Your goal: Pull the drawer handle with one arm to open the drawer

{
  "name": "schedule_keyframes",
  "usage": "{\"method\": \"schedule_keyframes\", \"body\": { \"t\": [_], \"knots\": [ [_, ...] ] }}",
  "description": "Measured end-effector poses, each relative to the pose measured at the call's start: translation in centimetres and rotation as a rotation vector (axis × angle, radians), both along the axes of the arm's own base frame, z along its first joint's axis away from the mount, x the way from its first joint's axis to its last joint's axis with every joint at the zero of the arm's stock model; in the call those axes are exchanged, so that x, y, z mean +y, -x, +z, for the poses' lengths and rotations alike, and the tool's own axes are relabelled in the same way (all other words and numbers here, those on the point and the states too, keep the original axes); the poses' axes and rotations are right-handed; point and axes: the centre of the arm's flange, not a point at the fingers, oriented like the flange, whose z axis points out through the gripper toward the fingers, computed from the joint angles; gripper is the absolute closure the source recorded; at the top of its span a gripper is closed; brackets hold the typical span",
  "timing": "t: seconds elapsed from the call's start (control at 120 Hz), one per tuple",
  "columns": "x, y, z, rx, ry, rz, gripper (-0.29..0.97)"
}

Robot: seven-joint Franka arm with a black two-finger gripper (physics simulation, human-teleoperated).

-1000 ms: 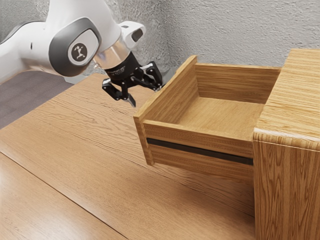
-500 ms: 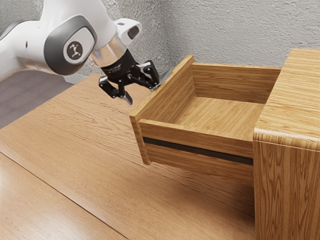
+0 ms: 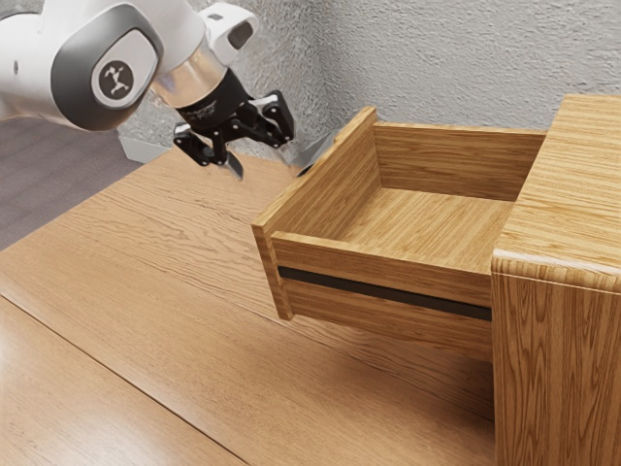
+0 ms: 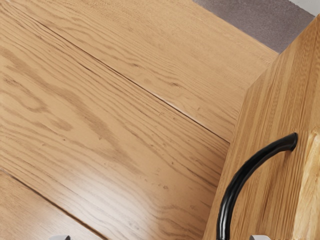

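Observation:
The wooden drawer (image 3: 408, 228) stands pulled far out of the cabinet (image 3: 563, 282), and its inside is bare. Its black curved handle (image 4: 243, 176) sits on the drawer front (image 4: 267, 120), close under my hand in the wrist view. In the exterior view my black gripper (image 3: 262, 155) hovers over the table, up and to the exterior view's left of the drawer front, apart from it. Its fingers are open with nothing between them.
The oak table (image 3: 165, 291) spreads wide toward the exterior view's left and front. A grey rough wall (image 3: 437, 58) runs behind the drawer. Grey floor (image 4: 260, 20) shows past the table's edge.
The drawer slid out a little further, then stopped. My gripper has since drawn back up and toward the exterior view's left, away from the handle.

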Motion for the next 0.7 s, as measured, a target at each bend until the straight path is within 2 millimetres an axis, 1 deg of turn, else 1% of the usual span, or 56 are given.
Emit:
{"method": "schedule_keyframes", "body": {
  "t": [0.067,0.108,0.208,0.225,0.258,0.292,0.342,0.458,0.517,0.6,0.7],
  "knots": [
    [-0.4,0.8,1.5,-0.025,-0.016,-0.004,0.21],
    [-0.7,1.3,3.0,-0.039,-0.013,0.002,0.18],
    [-2.2,3.2,6.0,-0.027,0.053,0.086,0.11],
    [-2.5,3.7,6.9,-0.025,0.069,0.107,0.10],
    [-2.9,5.6,8.7,-0.019,0.097,0.153,0.09],
    [-2.9,7.4,9.3,0.009,0.117,0.204,0.07],
    [-2.6,8.9,9.0,0.065,0.140,0.281,0.06],
    [-2.5,10.9,6.2,0.196,0.165,0.432,0.03],
    [-2.7,11.1,4.8,0.243,0.173,0.493,0.03],
    [-3.1,11.3,3.6,0.283,0.186,0.565,0.02],
    [-3.4,11.6,3.2,0.300,0.200,0.641,0.01]
  ]
}}
